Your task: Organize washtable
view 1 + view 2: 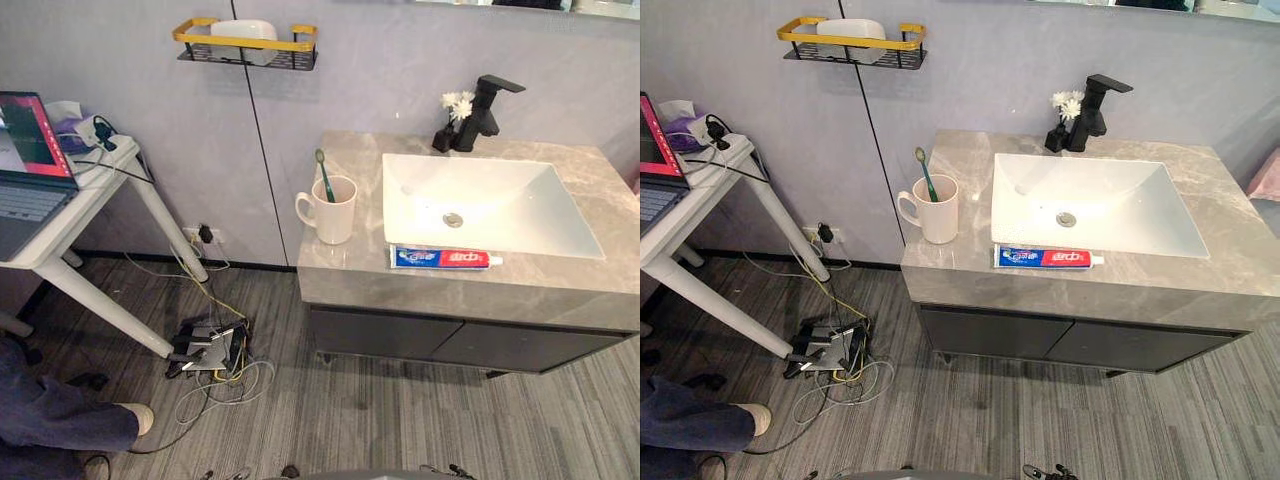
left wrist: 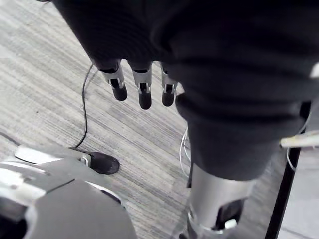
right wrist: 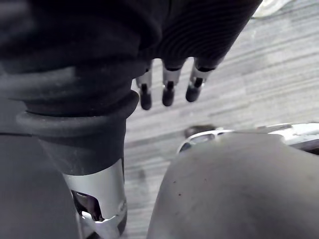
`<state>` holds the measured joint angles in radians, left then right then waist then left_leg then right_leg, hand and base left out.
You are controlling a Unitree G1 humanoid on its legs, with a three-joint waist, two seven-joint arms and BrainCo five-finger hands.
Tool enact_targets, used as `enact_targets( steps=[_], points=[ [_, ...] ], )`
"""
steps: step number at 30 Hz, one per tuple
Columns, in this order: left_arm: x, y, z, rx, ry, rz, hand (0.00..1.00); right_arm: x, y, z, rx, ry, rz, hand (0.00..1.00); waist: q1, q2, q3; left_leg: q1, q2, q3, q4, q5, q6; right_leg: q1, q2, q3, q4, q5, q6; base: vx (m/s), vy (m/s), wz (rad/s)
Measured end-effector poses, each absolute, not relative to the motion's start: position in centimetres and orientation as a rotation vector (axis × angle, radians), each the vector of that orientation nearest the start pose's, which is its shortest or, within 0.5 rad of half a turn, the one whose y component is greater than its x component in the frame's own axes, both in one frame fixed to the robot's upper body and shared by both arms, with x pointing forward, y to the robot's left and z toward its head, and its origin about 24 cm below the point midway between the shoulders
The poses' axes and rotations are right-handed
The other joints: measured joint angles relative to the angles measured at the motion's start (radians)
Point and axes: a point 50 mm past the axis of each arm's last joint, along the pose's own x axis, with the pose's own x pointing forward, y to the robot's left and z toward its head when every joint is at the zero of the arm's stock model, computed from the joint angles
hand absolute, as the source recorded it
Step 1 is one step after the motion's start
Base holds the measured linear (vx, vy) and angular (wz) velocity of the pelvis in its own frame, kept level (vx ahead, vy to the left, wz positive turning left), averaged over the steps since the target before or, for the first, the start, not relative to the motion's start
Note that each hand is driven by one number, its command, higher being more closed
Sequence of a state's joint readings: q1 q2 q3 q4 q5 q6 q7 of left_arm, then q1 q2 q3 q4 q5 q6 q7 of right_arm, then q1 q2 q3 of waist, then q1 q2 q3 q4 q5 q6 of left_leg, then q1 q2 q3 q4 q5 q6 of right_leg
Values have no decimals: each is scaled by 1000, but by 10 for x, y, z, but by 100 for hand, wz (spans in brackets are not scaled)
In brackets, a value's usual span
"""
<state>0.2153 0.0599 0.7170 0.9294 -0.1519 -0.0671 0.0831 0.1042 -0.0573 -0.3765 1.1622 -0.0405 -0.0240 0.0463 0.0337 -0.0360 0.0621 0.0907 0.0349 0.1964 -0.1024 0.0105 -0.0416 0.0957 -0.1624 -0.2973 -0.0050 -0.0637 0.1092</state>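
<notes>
counter (image 1: 340, 270): grey stone top with dark drawers under it, standing against the wall
sink (image 1: 500, 215): white basin set into the top, over on the right part
cup (image 1: 333, 215): white mug, upright, on the counter just left of the sink, handle facing left
toothbrush (image 1: 324, 175): green one standing in the cup, leaning a bit, head up
toothpaste (image 1: 445, 258): blue and red tube lying flat along the sink's front edge, cap end pointing right
faucet (image 1: 485, 110): black, at the back of the sink
flowers (image 1: 458, 102): small white bunch in a dark vase right beside the faucet
shelf (image 1: 245, 45): black wire with a yellow rail, up on the wall, something white sitting in it
left hand (image 2: 143, 87): hanging over the floor, fingers straight and relaxed, nothing in it
right hand (image 3: 168, 87): same deal, loose fingers pointing at the floor, holding nothing
side table (image 1: 60, 250): white, off to the left, with a laptop (image 1: 25, 160) open on it
person: a trouser leg and shoe (image 1: 135, 417) at the lower left
</notes>
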Motion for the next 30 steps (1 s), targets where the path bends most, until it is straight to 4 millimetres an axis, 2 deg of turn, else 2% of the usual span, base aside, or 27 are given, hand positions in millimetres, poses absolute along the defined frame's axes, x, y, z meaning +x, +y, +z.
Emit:
enact_targets(
  steps=[1, 3, 4, 5, 6, 7, 8, 9, 10, 11, 13, 14, 16, 19, 21, 22, 25, 27, 28, 30],
  points=[
    [28, 292, -136, -289, 889, 1010, 0, 57, -209, -170, 154, 1202, -337, 0, 8, 0, 0, -5, 3, 1, 0, 0, 0, -6, 3, 1, 0, 0, 0, 8, -45, -13],
    [42, 346, -83, -177, 586, 1218, 0, 57, -210, -169, 148, 1191, -336, 0, 17, 1, -2, -20, 17, -1, 6, 3, -6, -17, 12, 3, 0, 0, -2, 42, -58, 2],
    [48, 372, -42, -62, 405, 1314, 0, 59, -210, -168, 141, 1181, -328, 0, 33, 4, -4, -24, 18, 1, 8, 4, -8, -23, 18, 6, 2, -2, -5, 54, -47, -2],
    [51, 383, -19, -1, 315, 1349, 0, 60, -209, -168, 135, 1181, -320, 0, 40, 6, -6, -27, 20, 2, 9, 4, -10, -26, 20, 8, 2, -2, -5, 72, -36, 2],
    [57, 398, 26, 123, 142, 1412, 0, 63, -209, -168, 124, 1177, -304, 0, 44, 9, -8, -36, 28, -5, 38, -6, -21, -26, 21, 5, 3, -2, -6, 82, -48, 6],
    [65, 404, 66, 255, -6, 1465, 0, 64, -211, -167, 116, 1169, -299, 0, 59, 12, -8, -71, 43, -5, 125, -51, -22, -24, 22, 5, 8, 4, -15, 62, -33, 5],
    [67, 404, 84, 314, -70, 1485, 0, 66, -212, -166, 116, 1161, -297, 0, 65, 24, -3, -92, 56, -5, 183, -82, -23, -22, 23, 7, 12, 8, -20, 10, 2, -5],
    [72, 400, 114, 412, -190, 1517, 0, 70, -218, -164, 104, 1138, -298, 0, 69, 52, 10, -130, 78, -4, 301, -137, -24, -6, 32, 8, 16, 8, -21, 0, 0, 0],
    [79, 391, 137, 480, -295, 1526, 0, 73, -223, -162, 90, 1125, -299, 0, 68, 81, 18, -167, 101, -3, 410, -178, -21, 15, 43, 0, 16, 7, -23, -30, 20, 7],
    [85, 385, 148, 504, -353, 1518, 0, 74, -225, -161, 81, 1123, -295, 0, 68, 92, 20, -187, 109, -3, 462, -191, -17, 24, 46, -5, 16, 2, -28, -59, 7, 16],
    [115, 355, 179, 546, -542, 1397, 0, 76, -226, -161, 57, 1123, -276, 0, 72, 107, 21, -236, 121, 4, 564, -195, -12, 49, 44, -33, 17, -16, -26, -64, 8, 31],
    [122, 346, 185, 547, -582, 1353, 0, 77, -226, -160, 57, 1121, -275, 0, 70, 111, 22, -236, 121, 2, 565, -195, -12, 54, 46, -42, 18, -16, -26, -60, 7, 45],
    [143, 309, 203, 536, -713, 1160, 0, 79, -227, -160, 58, 1115, -276, 0, 62, 121, 19, -217, 120, -3, 517, -199, -4, 48, 51, -60, 27, -17, -28, -71, 30, 30],
    [160, 270, 216, 488, -827, 934, 0, 80, -225, -160, 64, 1112, -274, 0, 65, 122, 21, -204, 107, -10, 462, -199, 5, 22, 51, -57, 52, -17, -29, -101, 42, 5],
    [180, 229, 219, 431, -877, 642, 0, 81, -225, -160, 67, 1109, -272, 0, 47, 118, 18, -185, 83, -15, 420, -181, 16, 21, 36, -62, 57, -17, -29, -113, 44, 9],
    [185, 217, 219, 417, -887, 561, 0, 81, -225, -160, 66, 1108, -271, 0, 40, 117, 16, -186, 76, -17, 405, -172, 14, 20, 32, -67, 55, -18, -30, -107, 40, 29],
    [213, 139, 234, 311, -1005, 24, 0, 83, -225, -160, 78, 1104, -268, 0, 27, 111, 10, -199, 36, -45, 342, -118, 32, -9, 6, -101, 55, -11, -24, -48, 43, 32],
    [220, 107, 237, 322, -1035, -178, 0, 87, -223, -159, 86, 1095, -249, 0, 9, 109, 10, -204, 32, -43, 344, -106, 32, -14, 2, -96, 65, 2, -18, 39, 43, 1],
    [222, 101, 236, 320, -1032, -212, 0, 89, -222, -159, 86, 1093, -245, 0, 4, 108, 11, -204, 33, -41, 347, -106, 32, -20, 1, -90, 79, 1, -19, 33, 53, -19],
    [228, 69, 231, 313, -1010, -367, 0, 93, -219, -159, 91, 1089, -224, 0, 1, 106, 12, -192, 45, -15, 343, -107, 32, -79, -15, -50, 181, -8, -31, -24, 55, -36]
  ],
)
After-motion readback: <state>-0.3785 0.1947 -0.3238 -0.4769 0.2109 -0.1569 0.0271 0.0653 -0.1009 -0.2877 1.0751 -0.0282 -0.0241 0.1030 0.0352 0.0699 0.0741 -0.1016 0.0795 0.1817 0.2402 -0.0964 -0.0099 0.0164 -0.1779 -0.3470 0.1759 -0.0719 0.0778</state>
